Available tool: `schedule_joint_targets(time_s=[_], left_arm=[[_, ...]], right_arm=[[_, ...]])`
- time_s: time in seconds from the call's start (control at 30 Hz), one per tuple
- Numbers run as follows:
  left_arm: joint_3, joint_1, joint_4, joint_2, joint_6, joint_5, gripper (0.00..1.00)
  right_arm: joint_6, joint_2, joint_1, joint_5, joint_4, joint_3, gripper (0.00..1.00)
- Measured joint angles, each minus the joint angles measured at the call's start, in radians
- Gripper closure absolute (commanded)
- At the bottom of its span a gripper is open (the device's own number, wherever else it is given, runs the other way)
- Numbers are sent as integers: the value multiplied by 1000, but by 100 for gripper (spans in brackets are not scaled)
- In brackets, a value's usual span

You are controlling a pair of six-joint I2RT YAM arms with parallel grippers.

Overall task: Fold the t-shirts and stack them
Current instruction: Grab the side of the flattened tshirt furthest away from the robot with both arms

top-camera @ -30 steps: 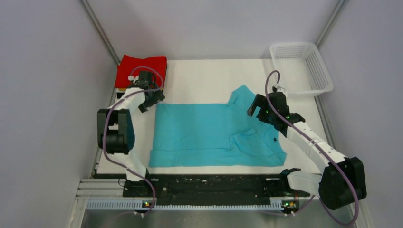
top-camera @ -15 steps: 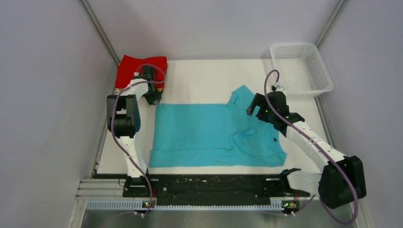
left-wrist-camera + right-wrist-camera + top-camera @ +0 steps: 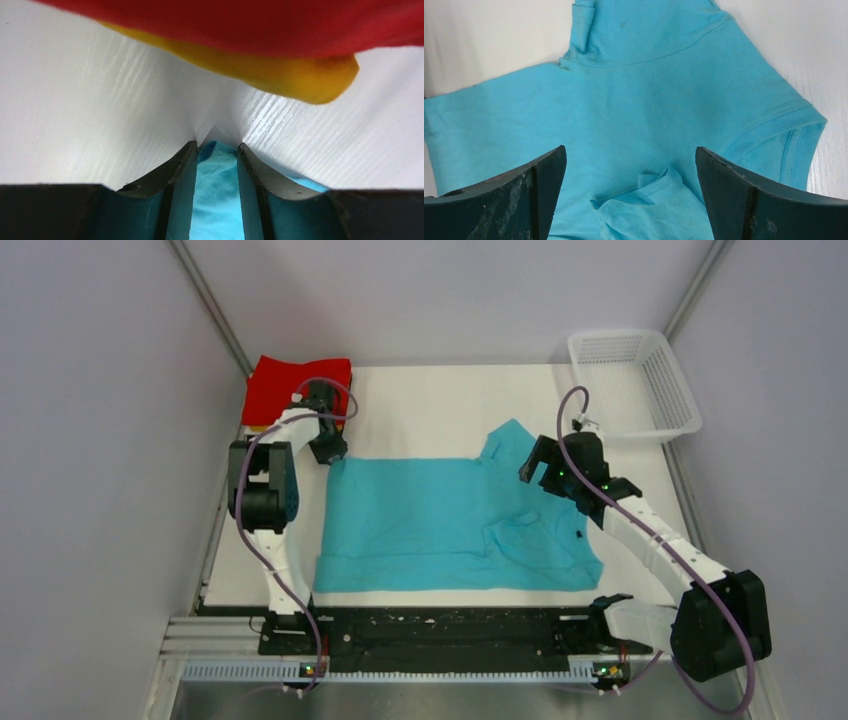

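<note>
Jaws of the left gripper (image 3: 216,145) are shown nearly closed on a pinch of turquoise cloth. This appears to be the far left corner of the turquoise t-shirt (image 3: 440,525), though the close view shows only a sliver of it. The shirt is spread flat on the white desk (image 3: 430,400) with its long axis running left to right, hem toward the left arm (image 3: 262,490), collar and sleeves toward the right. The left arm is folded up tall, its wrist pointed down at that corner, just beside a folded stack topped by the red t-shirt (image 3: 295,380), with an orange t-shirt (image 3: 300,80) showing beneath. Over the far sleeve the right gripper (image 3: 533,462) is held with jaws spread wide, gripping nothing. The coming fold is judged to start from the pinched corner.
</note>
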Motion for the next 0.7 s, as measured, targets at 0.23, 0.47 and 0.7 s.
schedule_joint_targets(time_s=[0.23,0.47,0.7], left_arm=[[-5,-21,-22,-4,-17,-17,100],[-10,-22,-23,-10,-20,-20,100],[-78,-22,-40,-67,-16,-14,100]], right_arm=[[0,0,0,2,0,0,1],[-16,33,0,5,24,5,2],[-93,270,0,13,55,174,6]])
